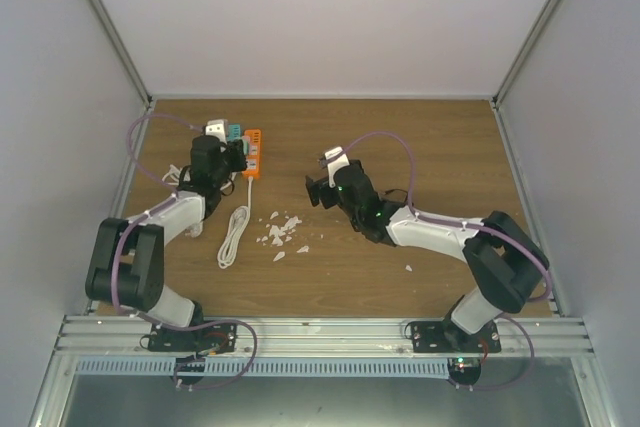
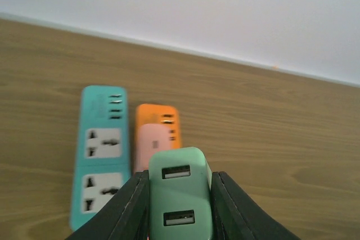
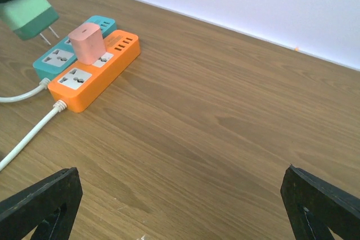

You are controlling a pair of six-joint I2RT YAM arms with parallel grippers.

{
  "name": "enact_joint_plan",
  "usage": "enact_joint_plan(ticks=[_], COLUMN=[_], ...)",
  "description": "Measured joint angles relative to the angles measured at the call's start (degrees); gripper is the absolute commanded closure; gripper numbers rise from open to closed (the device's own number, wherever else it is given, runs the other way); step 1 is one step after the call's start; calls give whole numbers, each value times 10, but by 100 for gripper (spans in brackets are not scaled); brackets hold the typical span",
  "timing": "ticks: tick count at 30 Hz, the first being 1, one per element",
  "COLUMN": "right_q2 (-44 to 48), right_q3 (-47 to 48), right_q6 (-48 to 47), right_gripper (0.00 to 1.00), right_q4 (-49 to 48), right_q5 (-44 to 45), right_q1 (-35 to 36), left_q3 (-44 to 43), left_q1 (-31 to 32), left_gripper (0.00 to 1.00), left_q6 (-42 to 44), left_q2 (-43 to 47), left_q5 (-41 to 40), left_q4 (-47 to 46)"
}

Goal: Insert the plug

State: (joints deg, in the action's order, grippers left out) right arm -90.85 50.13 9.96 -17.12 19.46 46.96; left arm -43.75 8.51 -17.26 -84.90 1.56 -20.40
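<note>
White walls [image 1: 320, 17] enclose a wood-grain counter [image 1: 400, 137] on three sides. A metal rail runs along the near edge at 6 o'clock.

**Layout.** Two power strips lie side by side at about 11 o'clock on the counter: a teal strip [image 2: 104, 150] and an orange strip [image 3: 93, 74]. A pink adapter [image 3: 87, 43] is seated in the orange strip. A white cable [image 1: 235, 237] lies coiled toward 7 o'clock, beside loose white scraps [image 1: 282, 232].

**End effectors.** The left end effector [image 2: 180, 200] is partly closed on the green plug [image 3: 31, 12], which it holds in the air above the strips and clear of them. The right end effector [image 3: 180, 203] is spread fully and holds nothing. It hovers near the middle of the counter.

**Hazards (assessment).**
- In the right wrist view the plug hangs tilted, with its prongs angled toward 5 o'clock. If it goes down at this angle, the prongs would probably strike the socket face instead of entering the slots.
- The fingers clamp only the plug's sides. A prong catching on the face could twist the plug in the grip.
- The pink adapter stands close to the free orange sockets. An approach from that side risks hitting it.
- Neither strip appears to be fastened down, and nothing braces them. A sideways push could slide a strip and drag its cable.
</note>
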Motion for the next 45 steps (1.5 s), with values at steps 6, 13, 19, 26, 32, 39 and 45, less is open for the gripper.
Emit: enact_joint_plan(ticks=[6, 13, 19, 26, 32, 39, 45], right_q2=[-10, -13, -23, -32, -38, -82, -108], right_q3=[4, 13, 18, 26, 31, 31, 32], right_q6=[0, 0, 0, 2, 4, 7, 13], right_gripper=[0, 0, 0, 0, 1, 1, 0], right_q4=[5, 9, 16, 24, 24, 8, 7], right_q5=[0, -1, -4, -5, -4, 7, 4], right_q1=[0, 0, 0, 0, 0, 1, 3], left_q3=[-10, -15, -34, -34, -47, -88, -147], left_q1=[0, 0, 0, 0, 0, -14, -47], left_gripper=[100, 100, 100, 100, 100, 100, 100], left_q6=[1, 5, 13, 14, 9, -28, -59], left_q2=[-22, -37, -82, -85, -88, -101, -171], left_q5=[-89, -129, -132, -132, -145, -126, -74], left_q4=[33, 31, 34, 35, 46, 43, 57])
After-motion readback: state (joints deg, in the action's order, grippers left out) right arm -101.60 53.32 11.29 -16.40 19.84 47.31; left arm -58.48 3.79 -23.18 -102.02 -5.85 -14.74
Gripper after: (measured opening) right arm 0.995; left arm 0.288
